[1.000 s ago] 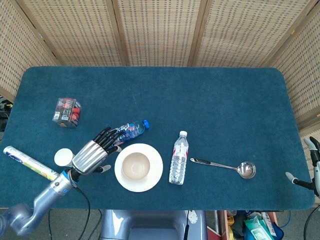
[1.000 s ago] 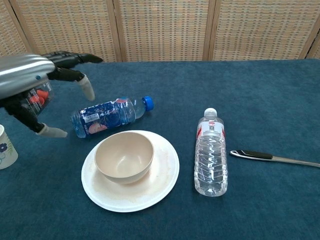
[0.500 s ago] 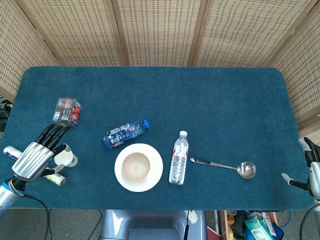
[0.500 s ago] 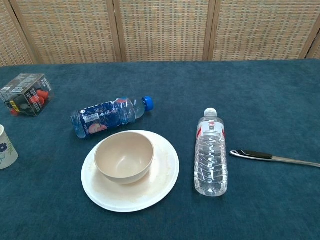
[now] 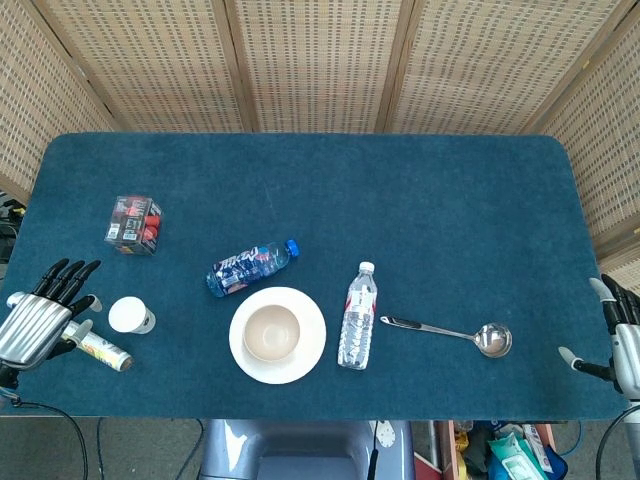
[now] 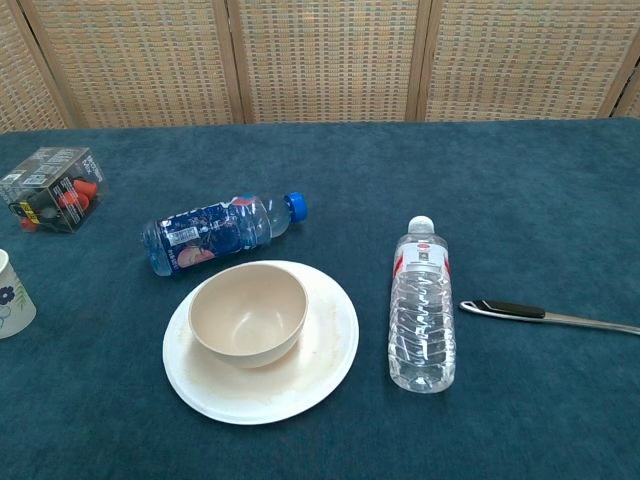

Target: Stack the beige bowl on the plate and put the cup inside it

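The beige bowl point(image 5: 271, 333) point(image 6: 248, 313) stands upright on the white plate point(image 5: 307, 345) point(image 6: 323, 355) near the table's front edge. A small white cup point(image 5: 131, 316) point(image 6: 12, 294) stands upright on the cloth to the plate's left. My left hand point(image 5: 38, 314) hovers at the table's left edge, left of the cup, fingers spread and holding nothing. My right hand point(image 5: 621, 342) shows at the far right edge, fingers apart, empty. Neither hand appears in the chest view.
A blue-capped bottle point(image 5: 250, 267) point(image 6: 218, 232) lies behind the plate. A clear water bottle point(image 5: 356, 317) point(image 6: 421, 308) lies to its right, then a metal ladle point(image 5: 460, 332). A small box point(image 5: 134, 223) point(image 6: 53, 188) sits back left. A tube point(image 5: 98, 348) lies beside my left hand.
My left hand has drawn back leftward, from beside the plate past the cup to the table's left edge, leaving the chest view. My right hand shifted slightly.
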{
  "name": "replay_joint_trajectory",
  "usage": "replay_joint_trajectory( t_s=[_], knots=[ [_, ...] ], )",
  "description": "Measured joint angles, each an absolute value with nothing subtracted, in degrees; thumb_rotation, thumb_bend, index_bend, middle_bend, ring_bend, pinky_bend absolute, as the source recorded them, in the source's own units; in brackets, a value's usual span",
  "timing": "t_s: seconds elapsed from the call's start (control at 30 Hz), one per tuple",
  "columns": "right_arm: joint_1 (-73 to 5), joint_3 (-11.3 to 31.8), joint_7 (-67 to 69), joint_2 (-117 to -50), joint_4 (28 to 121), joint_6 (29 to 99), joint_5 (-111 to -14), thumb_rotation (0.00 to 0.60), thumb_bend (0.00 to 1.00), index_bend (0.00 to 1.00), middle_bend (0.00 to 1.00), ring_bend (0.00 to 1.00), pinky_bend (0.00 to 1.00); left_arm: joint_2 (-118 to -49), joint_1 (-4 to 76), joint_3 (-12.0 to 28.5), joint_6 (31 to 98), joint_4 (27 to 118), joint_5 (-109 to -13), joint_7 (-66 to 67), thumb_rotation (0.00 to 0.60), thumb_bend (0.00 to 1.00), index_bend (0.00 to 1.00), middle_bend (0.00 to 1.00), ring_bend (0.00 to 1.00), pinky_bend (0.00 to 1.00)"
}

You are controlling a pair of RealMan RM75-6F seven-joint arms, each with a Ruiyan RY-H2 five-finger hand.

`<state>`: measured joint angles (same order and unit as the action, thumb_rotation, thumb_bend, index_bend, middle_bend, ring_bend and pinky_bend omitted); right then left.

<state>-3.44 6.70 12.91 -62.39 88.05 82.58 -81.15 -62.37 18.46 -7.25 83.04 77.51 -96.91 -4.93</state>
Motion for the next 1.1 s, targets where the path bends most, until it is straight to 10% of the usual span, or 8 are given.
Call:
replay_joint_trajectory(
  t_s=[1.1],
  knots=[
    [-3.4, 6.8, 14.6, -62.3, 87.7, 82.7, -80.9, 0.6, 0.14, 0.01, 0.0, 0.0, 0.0, -68.1, 17.4, -7.9, 75.5, 70.6, -97.1, -4.1, 0.6, 0.38, 0.36, 0.0, 0.0, 0.0]
  ],
)
